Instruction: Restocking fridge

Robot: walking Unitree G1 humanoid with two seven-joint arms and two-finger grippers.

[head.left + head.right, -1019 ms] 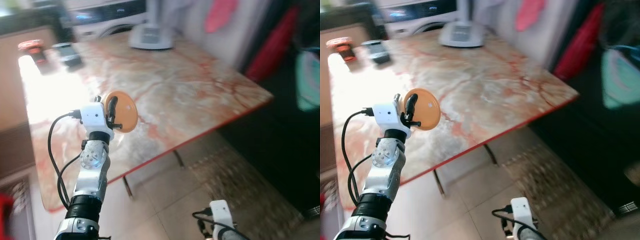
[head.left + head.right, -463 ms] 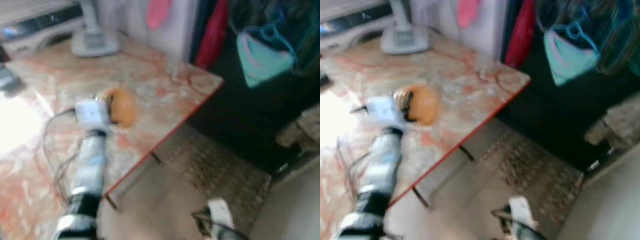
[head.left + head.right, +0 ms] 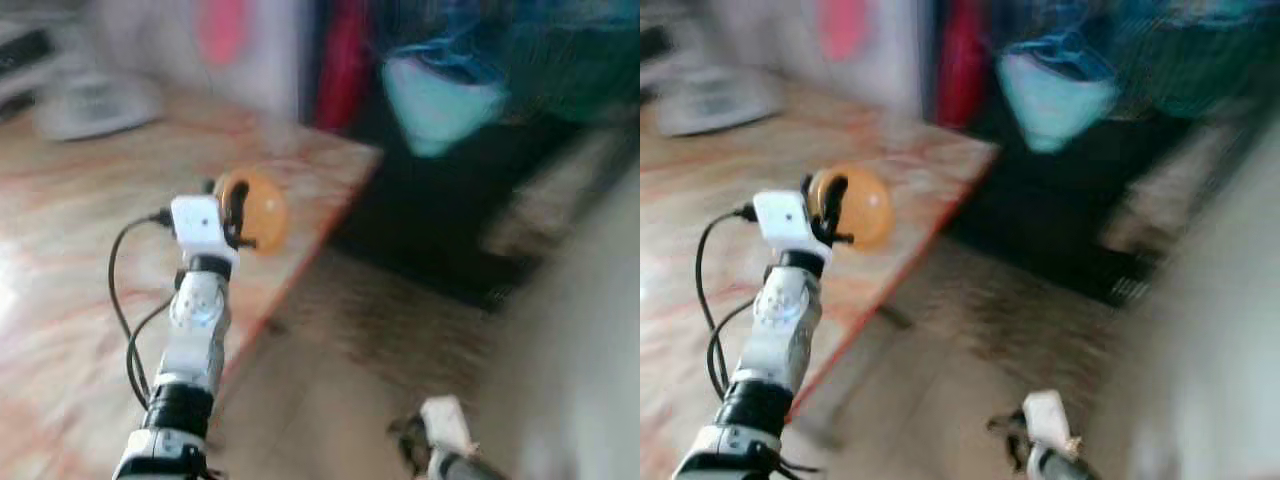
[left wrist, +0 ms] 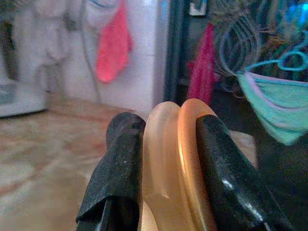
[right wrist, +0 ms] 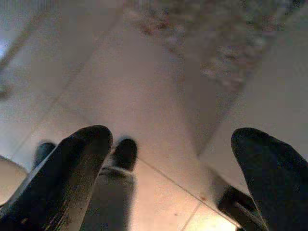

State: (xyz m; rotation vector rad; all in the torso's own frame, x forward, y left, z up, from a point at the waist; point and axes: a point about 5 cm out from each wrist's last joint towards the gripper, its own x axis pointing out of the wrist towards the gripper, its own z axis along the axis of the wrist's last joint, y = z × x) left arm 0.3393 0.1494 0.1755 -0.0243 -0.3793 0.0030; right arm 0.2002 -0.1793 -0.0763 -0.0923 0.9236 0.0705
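Carrying orange lid toward fridge, blurred view.

Left gripper [image 3: 238, 213] raised over marble table [image 3: 60, 300], clamped on orange lid [image 4: 175, 163], standing on edge between both black fingers [image 4: 118, 163], flat faces against the pads. Lower right, right gripper [image 5: 168, 178] hanging idle above tiled floor [image 5: 144, 91], spread wide, holding nothing. Fridge only partly visible.

Bare floor [image 5: 144, 96] is lying open ahead; the table [image 3: 90, 190] is blocking the left, hanging clothes [image 4: 274, 103] crowding beyond it.

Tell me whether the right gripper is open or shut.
Open. The right gripper has its two black fingers spread wide apart, with floor tiles between them.
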